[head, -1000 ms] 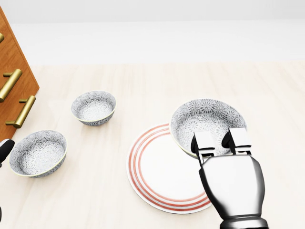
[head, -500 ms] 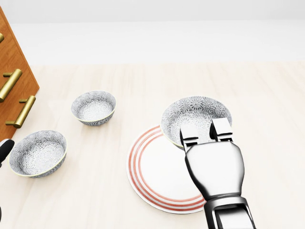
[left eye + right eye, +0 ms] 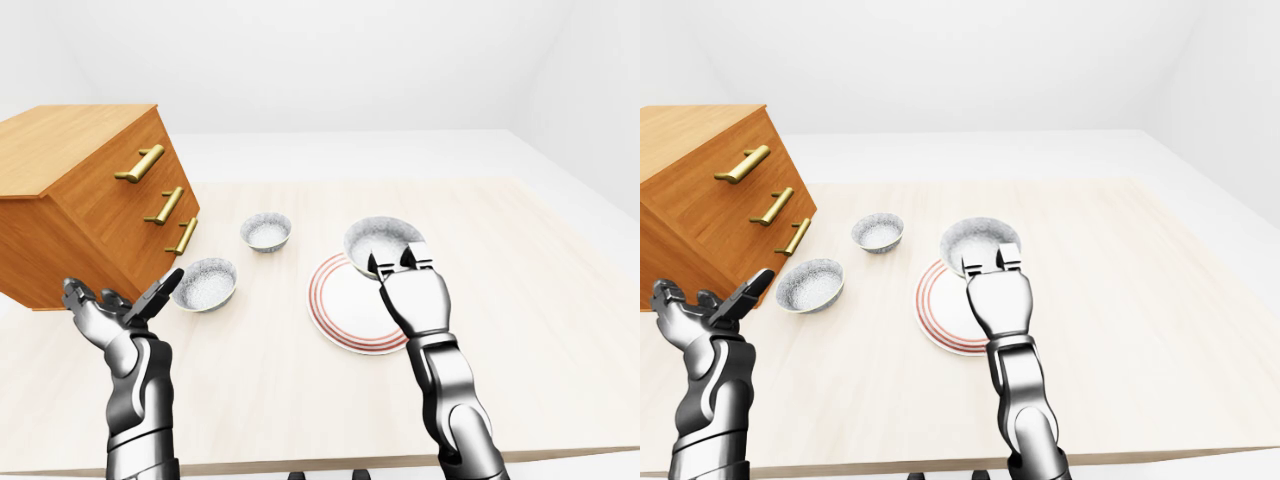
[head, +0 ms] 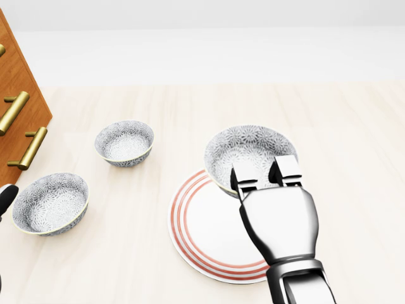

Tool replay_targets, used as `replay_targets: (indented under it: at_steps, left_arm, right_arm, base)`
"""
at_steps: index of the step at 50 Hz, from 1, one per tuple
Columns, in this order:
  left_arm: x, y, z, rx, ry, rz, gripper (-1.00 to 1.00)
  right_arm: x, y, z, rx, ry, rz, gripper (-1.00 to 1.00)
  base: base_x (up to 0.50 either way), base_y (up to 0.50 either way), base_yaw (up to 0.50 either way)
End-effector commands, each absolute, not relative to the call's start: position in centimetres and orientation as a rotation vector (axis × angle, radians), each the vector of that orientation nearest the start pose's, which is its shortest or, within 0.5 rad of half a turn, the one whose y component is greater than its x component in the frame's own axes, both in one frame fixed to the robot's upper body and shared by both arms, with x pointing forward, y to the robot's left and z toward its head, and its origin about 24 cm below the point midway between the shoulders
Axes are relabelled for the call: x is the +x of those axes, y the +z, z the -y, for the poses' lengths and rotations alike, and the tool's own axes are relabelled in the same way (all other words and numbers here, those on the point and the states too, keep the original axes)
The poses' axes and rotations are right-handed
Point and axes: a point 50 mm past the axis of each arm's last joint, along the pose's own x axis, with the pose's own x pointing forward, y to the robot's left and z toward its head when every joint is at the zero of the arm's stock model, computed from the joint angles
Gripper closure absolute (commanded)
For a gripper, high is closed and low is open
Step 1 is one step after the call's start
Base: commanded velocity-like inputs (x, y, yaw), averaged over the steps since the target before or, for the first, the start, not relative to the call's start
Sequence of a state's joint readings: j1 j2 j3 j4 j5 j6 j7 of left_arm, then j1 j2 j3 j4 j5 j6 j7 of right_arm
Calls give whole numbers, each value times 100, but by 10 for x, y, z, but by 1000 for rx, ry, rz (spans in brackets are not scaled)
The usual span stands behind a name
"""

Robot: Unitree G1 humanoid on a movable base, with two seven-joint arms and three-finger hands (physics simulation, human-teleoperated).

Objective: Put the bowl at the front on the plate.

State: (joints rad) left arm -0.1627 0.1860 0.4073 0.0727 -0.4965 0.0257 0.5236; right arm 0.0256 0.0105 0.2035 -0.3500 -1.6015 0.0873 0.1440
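Shifted leftwards in the head view vs. approx. 1 s ago: the bowl [image 4: 243,149] and the right hand [image 4: 278,221] gripping it. Everything else is unchanged, so no camera move is indicated.

The bowl is now seen over the upper-right part of the plate [image 4: 205,234], overlapping its red-ringed rim but not centred on it. Whether it is held clear of the plate or already touching cannot be told. The right hand's fingers [image 4: 243,180] are clamped on the bowl's near rim, w/ tips hooked over the edge.

The left hand [image 3: 110,305] is held up near the dresser [image 3: 90,200], fingers spread, nothing in it. Two other bowls [image 4: 124,142] [image 4: 50,202] are left untouched on the table [image 4: 354,126], well apart from the plate.

Progress, as judged: pick-up done and transfer mostly done. Still to be done: the bowl brought further towards the plate's middle, set down and let go.
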Motion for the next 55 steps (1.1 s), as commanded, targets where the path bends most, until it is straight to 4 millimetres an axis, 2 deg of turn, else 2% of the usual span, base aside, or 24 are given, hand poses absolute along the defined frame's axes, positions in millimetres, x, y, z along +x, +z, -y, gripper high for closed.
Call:
replay_targets:
  at_steps: [1,26,32,44,55]
  left_arm:
    - [253,74,-292,-405,850,93,-100]
    - [253,74,-292,-405,851,93,-100]
    - [253,74,-292,-402,851,94,-100]
    - [251,77,-292,-406,847,98,-100]
    - [253,74,-292,-405,852,99,-100]
  right_arm:
    - [238,111,108,-1585,-89,240,100]
    - [238,111,108,-1585,-89,240,100]
    - [239,110,103,-1619,-72,241,100]
    - [241,95,96,-1608,-30,240,100]
    - [237,87,100,-1587,-26,233,100]
  base:
    - [0,0,0]
    - [0,0,0]
    - [0,0,0]
    - [0,0,0]
    - [0,0,0]
